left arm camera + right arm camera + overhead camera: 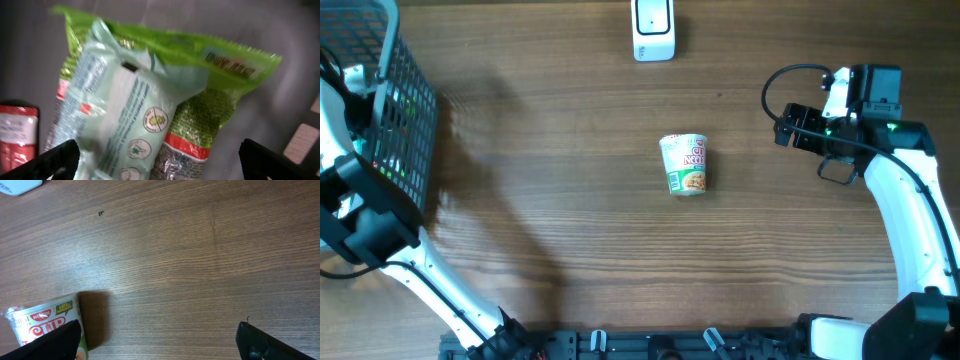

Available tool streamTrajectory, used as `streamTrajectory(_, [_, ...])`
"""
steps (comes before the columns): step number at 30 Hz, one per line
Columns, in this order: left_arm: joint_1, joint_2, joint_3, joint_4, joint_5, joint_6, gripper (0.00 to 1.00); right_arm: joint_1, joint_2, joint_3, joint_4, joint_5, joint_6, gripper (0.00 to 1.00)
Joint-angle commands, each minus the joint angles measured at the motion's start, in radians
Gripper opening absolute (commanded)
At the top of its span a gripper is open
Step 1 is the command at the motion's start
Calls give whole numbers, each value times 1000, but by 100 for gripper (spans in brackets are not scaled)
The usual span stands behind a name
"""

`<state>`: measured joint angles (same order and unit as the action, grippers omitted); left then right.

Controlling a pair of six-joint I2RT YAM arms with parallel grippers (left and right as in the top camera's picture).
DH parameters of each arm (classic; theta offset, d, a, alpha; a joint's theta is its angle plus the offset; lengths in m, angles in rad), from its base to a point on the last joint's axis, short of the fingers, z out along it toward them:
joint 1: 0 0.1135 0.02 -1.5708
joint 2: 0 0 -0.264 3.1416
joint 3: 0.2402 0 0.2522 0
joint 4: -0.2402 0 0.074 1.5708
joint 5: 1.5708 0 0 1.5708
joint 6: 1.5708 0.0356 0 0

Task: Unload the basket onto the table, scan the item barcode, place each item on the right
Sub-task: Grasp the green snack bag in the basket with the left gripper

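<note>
Spreading across the frame, the wooden table [570, 230] leaves open room all round the noodle cup [684, 164], lying at centre, long axis up-down. The basket [395, 110], upper left, is cut off. Left gripper [160, 160] gapes wide over blurred packets [125, 110]; right gripper [157, 335] wide, empty. The scanner [653, 30] sits top centre.

Open tabletop [560, 200] rings the noodle cup [684, 164] on all sides; a plastic basket [405, 120], holding a few packets [125, 115], walls the left edge.
</note>
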<state>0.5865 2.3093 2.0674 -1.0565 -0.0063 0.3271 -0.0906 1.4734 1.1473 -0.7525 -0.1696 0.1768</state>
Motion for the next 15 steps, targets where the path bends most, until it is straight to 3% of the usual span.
streamTrajectory(1, [8, -51, 37, -1, 4, 73, 100, -2, 2, 9, 0, 16, -18, 100])
streamTrajectory(15, [8, -13, 11, 0, -6, 263, 100, -2, 2, 10, 0, 16, -18, 100])
